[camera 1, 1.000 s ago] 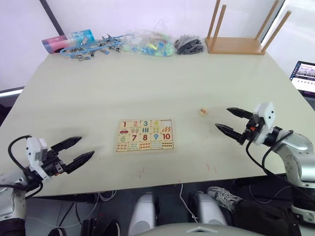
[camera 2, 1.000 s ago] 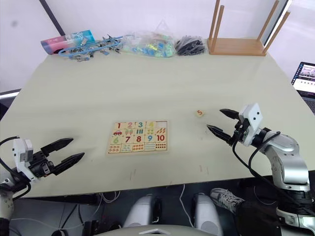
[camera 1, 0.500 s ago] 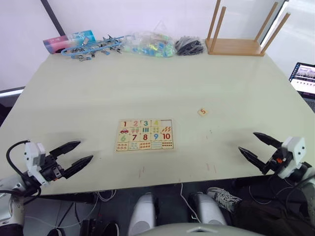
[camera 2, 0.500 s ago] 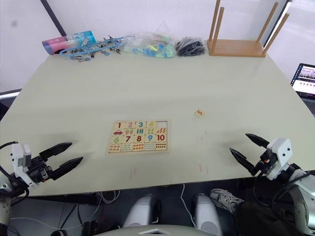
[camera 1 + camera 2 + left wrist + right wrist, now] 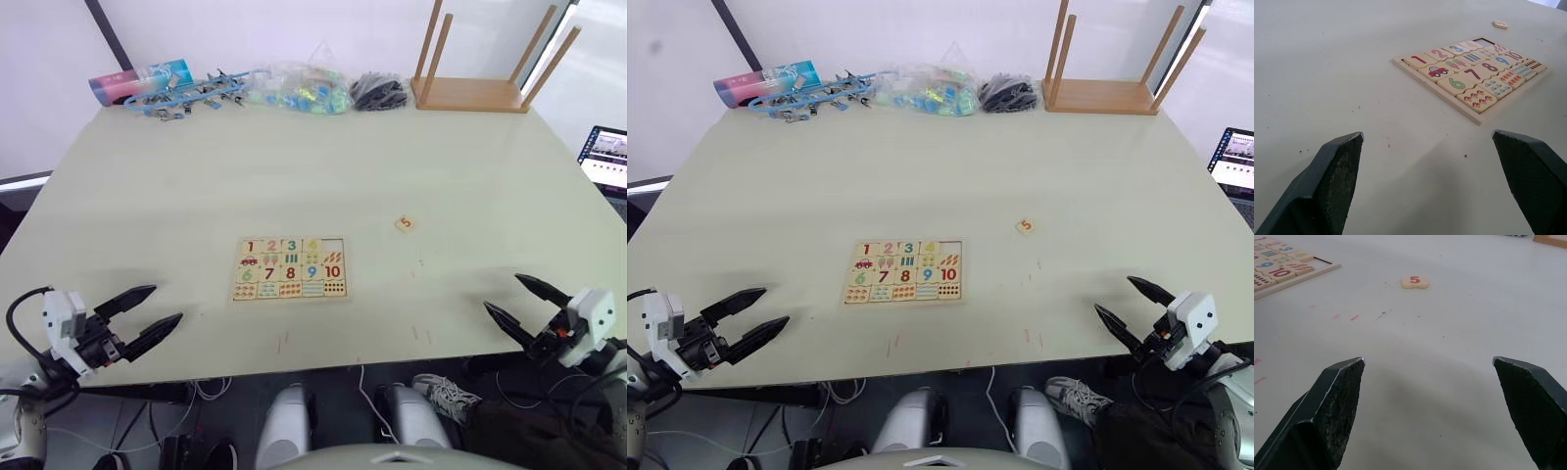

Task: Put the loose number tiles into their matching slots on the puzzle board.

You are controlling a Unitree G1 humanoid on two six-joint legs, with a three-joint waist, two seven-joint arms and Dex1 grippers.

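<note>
Puzzle board with one empty slot, loose 5 tile apart, both jaws wide open, empty

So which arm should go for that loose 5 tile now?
The right. The 5 tile lies on the table to the right of the puzzle board, ahead of the open right pincer. The left pincer sits beyond the board's left side.

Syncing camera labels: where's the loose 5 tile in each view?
Left eye view: 5 tile on the bare table, right of the puzzle board.
Right eye view: same spot, right of the board.
Left wrist view: far beyond the board.
Right wrist view: ahead, between the fingers.
Shared landmark: the puzzle board's empty corner slot.
</note>
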